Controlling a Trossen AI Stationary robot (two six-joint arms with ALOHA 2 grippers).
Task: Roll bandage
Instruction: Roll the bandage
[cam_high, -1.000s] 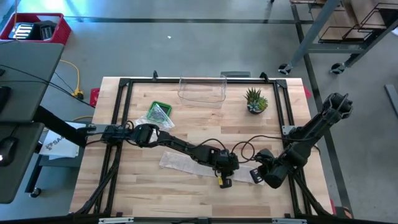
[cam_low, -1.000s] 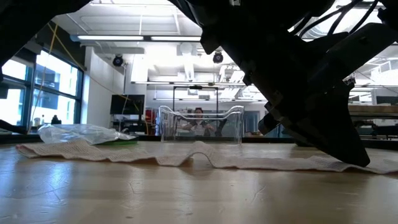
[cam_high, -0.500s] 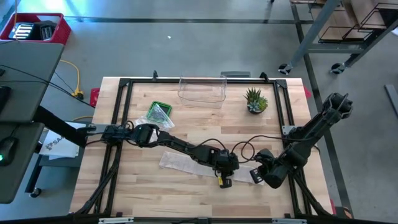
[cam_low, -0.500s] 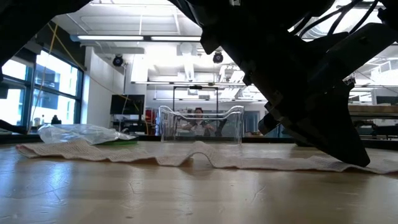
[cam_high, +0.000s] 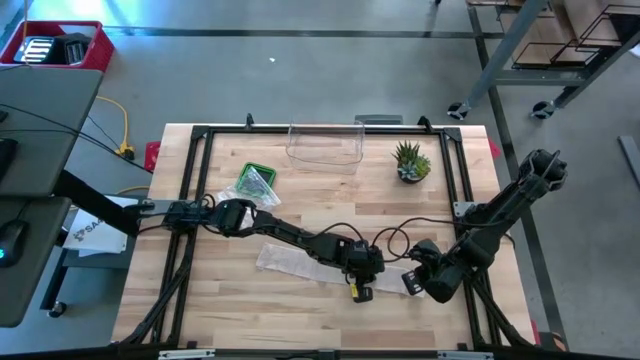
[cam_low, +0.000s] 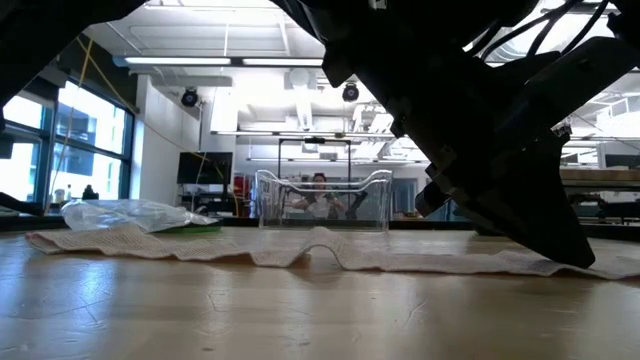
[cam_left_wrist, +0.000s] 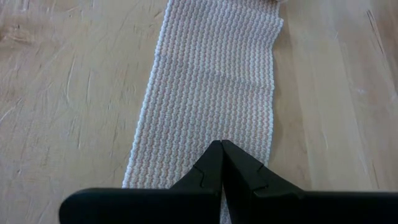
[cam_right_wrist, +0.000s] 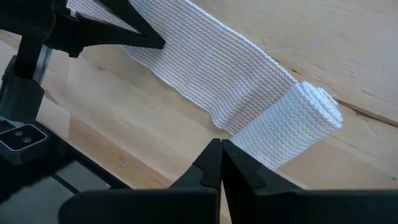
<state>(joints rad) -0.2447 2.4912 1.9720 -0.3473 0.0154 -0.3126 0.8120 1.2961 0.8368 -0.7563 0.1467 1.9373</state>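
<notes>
Bandage (cam_high: 290, 262): flat strip, lower centre of table, one end already rolled (cam_right_wrist: 305, 121). Left gripper (cam_left_wrist: 221, 163) closed, tips on strip; right gripper (cam_right_wrist: 221, 163) closed, beside roll. Rolling begun; next, probably push roll onward.

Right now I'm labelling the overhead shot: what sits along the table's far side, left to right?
Green packet under clear plastic → clear plastic container → small potted plant.
</notes>
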